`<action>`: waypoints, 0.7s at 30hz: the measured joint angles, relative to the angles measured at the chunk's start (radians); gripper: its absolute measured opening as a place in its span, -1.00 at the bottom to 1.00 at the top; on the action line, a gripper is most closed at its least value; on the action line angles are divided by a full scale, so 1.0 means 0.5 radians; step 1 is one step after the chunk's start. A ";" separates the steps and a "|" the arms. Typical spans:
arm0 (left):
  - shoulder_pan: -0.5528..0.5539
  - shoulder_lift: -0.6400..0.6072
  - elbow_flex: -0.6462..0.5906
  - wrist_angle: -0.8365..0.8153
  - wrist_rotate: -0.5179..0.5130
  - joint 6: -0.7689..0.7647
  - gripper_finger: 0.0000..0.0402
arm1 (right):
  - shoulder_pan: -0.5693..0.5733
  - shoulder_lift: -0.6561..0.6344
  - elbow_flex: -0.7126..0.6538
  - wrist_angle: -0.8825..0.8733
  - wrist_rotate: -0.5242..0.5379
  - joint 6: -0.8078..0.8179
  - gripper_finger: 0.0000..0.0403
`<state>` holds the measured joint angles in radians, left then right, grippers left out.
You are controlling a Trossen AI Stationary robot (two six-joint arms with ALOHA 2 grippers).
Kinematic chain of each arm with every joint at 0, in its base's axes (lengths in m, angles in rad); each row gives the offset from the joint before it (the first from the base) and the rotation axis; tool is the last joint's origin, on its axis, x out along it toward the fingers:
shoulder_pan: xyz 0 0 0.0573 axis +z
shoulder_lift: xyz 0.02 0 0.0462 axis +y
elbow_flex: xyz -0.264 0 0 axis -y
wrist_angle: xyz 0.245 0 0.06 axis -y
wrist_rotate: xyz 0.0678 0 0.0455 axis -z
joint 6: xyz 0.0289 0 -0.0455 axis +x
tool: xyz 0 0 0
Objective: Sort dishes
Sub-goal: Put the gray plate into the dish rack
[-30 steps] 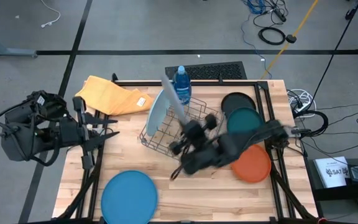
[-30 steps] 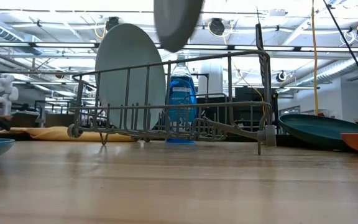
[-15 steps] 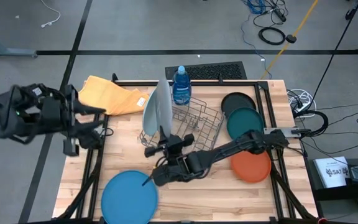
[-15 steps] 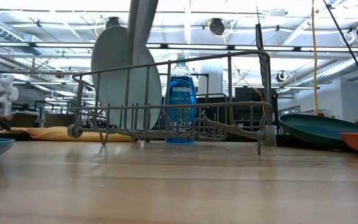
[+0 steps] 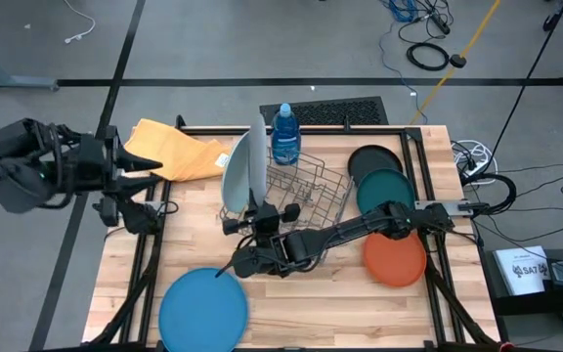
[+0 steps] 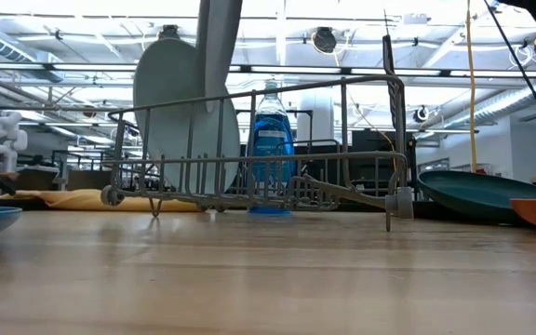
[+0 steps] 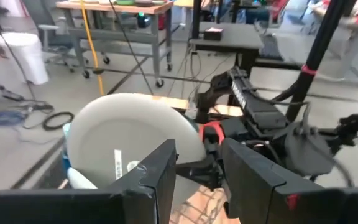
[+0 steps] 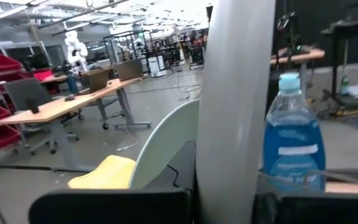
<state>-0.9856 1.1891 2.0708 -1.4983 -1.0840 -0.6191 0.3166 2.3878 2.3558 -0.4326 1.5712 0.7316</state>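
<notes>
My right gripper (image 5: 257, 227) reaches across the table to the near side of the wire rack (image 5: 306, 196) and is shut on the grey plate (image 5: 256, 166), which stands on edge above the rack. The light blue plate (image 5: 234, 178) stands in the rack just left of it, leaning on the wires. The blue plate (image 5: 203, 308) lies flat near the table's near-left corner. Black (image 5: 371, 159), dark teal (image 5: 384, 191) and orange (image 5: 396, 257) plates lie on the right. My left gripper (image 5: 137, 181) hovers open at the table's left edge. My right gripper pinches the grey plate's rim (image 8: 227, 198) between its two fingers, at the part of the rim toward the table's near edge. The fingers come roughly level from the near side. The plate (image 6: 220, 46) stands upright and edge-on; whether its lower edge touches the rack I cannot tell.
A blue bottle (image 5: 284, 134) stands behind the rack at the far edge. The folded yellow cloth (image 5: 174, 152) lies at the far-left corner. Bare wood shows in the near middle of the table (image 5: 321, 313).
My right gripper has swung toward the table's left and near side, carrying the grey plate. The plate has turned from slanted to upright and edge-on and come down beside the light blue plate in the rack. My left arm has drawn back a little toward the far-left.
</notes>
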 joint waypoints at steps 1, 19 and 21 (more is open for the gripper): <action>0.013 0.015 0.000 0.001 -0.007 0.026 -0.33 | 0.004 0.000 0.000 0.050 0.003 -0.091 -0.95; 1.079 0.421 -0.001 0.018 0.359 0.097 -0.33 | 0.052 0.000 0.000 0.236 0.000 -1.203 -0.95; 1.207 0.441 -0.002 0.049 0.430 0.097 -0.33 | 0.057 0.000 0.000 0.232 0.000 -1.254 -0.95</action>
<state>-0.3823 1.4094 2.0697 -1.4739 -0.8691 -0.5705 0.3453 2.3878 2.3558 -0.3166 1.5711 0.1045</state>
